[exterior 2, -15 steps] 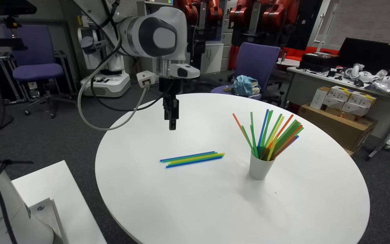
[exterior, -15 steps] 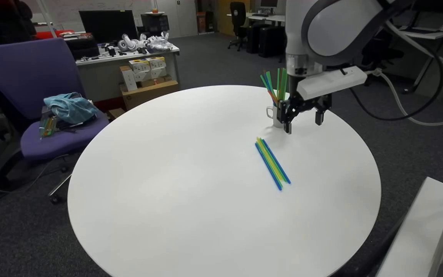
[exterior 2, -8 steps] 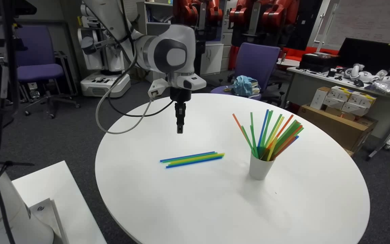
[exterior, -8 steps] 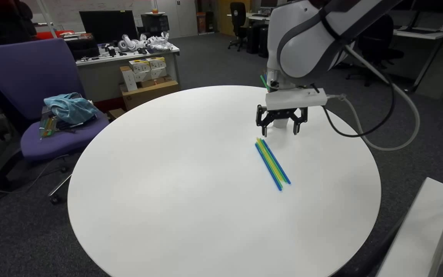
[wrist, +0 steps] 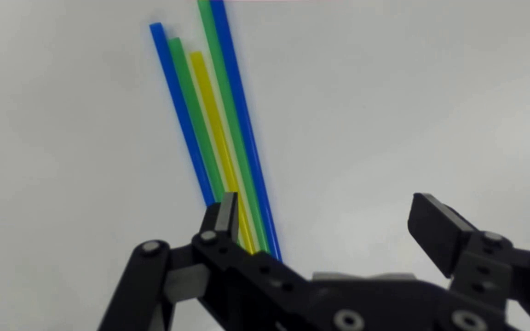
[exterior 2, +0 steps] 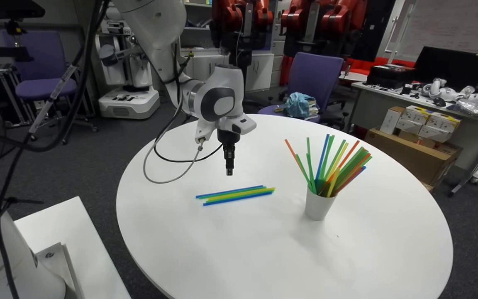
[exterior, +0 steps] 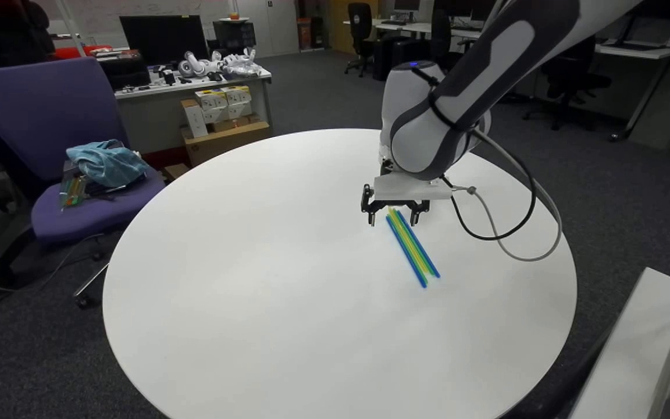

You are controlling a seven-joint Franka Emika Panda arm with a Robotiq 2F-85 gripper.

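Five loose straws [wrist: 214,119] lie flat on the desk [exterior 2: 264,249], side by side in a narrow row with uneven ends. I count two blue ones on the outsides, two green within and one yellow in the middle. The single hand [wrist: 325,200] hangs near them, its two fingers spread wide and gripping nothing. In the wrist view one finger crosses in front of the row while its partner stands off to the side. In an exterior view a gap shows beneath the fingertips [exterior 2: 229,172], so no straw is being touched.

As for progress, I'd judge the work on these five barely begun: the hand is close, but not one straw is gripped or raised, and taking hold of any is undone.

Near the row stands one white cup [exterior 2: 320,207], upright and already crowded with a bunch of straws [exterior 2: 351,168] in green, blue, yellow and orange; they overlap too much for me to count. Farther off I see two purple chairs [exterior 2: 315,77], one with a blue cloth [exterior 2: 299,104] on its seat, one large cardboard box [exterior 2: 409,160] and one black monitor [exterior 2: 454,72].
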